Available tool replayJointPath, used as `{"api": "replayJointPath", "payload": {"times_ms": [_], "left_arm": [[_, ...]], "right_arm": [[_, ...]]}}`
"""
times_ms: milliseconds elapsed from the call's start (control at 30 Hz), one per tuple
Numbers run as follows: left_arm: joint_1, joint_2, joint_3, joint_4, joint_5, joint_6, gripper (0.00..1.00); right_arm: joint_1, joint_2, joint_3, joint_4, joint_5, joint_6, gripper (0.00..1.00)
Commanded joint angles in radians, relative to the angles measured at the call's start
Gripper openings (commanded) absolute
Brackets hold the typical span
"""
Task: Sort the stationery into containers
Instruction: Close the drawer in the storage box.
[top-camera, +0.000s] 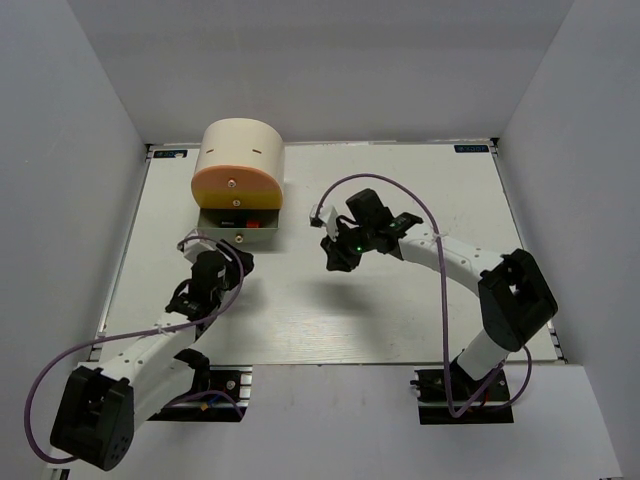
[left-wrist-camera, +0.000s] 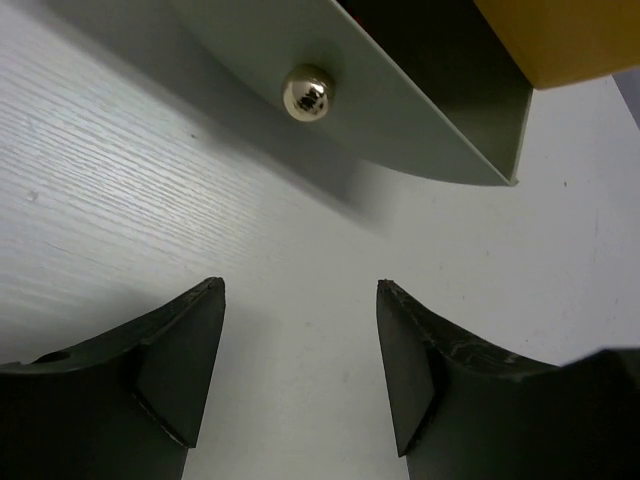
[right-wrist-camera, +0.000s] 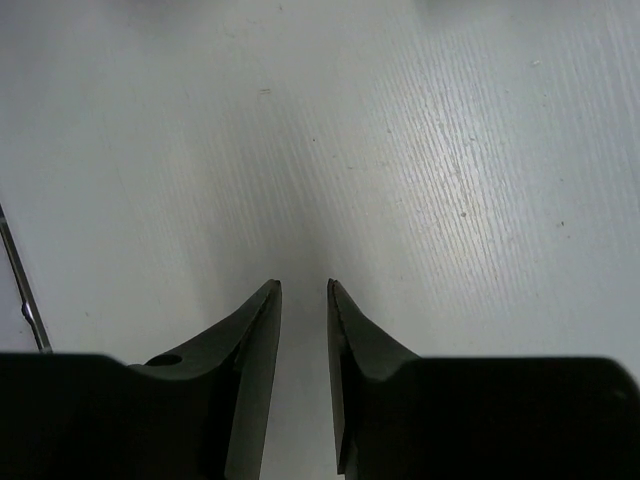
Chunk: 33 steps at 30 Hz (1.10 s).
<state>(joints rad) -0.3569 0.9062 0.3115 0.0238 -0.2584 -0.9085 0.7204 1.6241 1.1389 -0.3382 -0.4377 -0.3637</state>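
Note:
The container (top-camera: 240, 148) is a cream drum at the back left with an orange drawer front (top-camera: 235, 185). Below that, a grey drawer (top-camera: 238, 236) is pulled out. Dark shapes and a red spot (top-camera: 262, 213) lie inside it, too small to name. No stationery shows on the table. My left gripper (top-camera: 238, 258) (left-wrist-camera: 300, 290) is open and empty, just in front of the grey drawer front and its metal knob (left-wrist-camera: 307, 92). My right gripper (top-camera: 335, 258) (right-wrist-camera: 303, 287) hovers over bare table mid-field, its jaws a narrow gap apart with nothing between them.
White walls enclose the table (top-camera: 400, 310) at the back and on both sides. A purple cable (top-camera: 395, 185) arcs over the right arm, and another (top-camera: 60, 360) loops beside the left arm. A thin metal edge (right-wrist-camera: 20, 280) shows at the left of the right wrist view.

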Motion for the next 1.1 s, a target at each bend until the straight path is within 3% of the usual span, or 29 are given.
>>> {"api": "replayJointPath", "payload": {"times_ms": [0, 133, 367, 833, 1067], "left_arm": [[0.004, 0.020, -0.023, 0.175, -0.088, 0.046, 0.72], [0.004, 0.137, 0.044, 0.225, -0.101, 0.079, 0.73], [0.004, 0.336, 0.150, 0.287, -0.091, 0.092, 0.77], [0.013, 0.513, 0.267, 0.309, -0.093, 0.092, 0.78], [0.022, 0.542, 0.304, 0.286, -0.136, 0.022, 0.78]], "right_arm": [[-0.021, -0.058, -0.019, 0.034, -0.018, 0.022, 0.32], [-0.041, -0.075, -0.045, 0.045, -0.024, 0.028, 0.32], [-0.079, -0.086, -0.057, 0.050, -0.026, 0.037, 0.48], [-0.136, -0.095, -0.080, 0.057, -0.044, 0.052, 0.48], [-0.148, -0.098, -0.087, 0.061, -0.049, 0.049, 0.50]]}}
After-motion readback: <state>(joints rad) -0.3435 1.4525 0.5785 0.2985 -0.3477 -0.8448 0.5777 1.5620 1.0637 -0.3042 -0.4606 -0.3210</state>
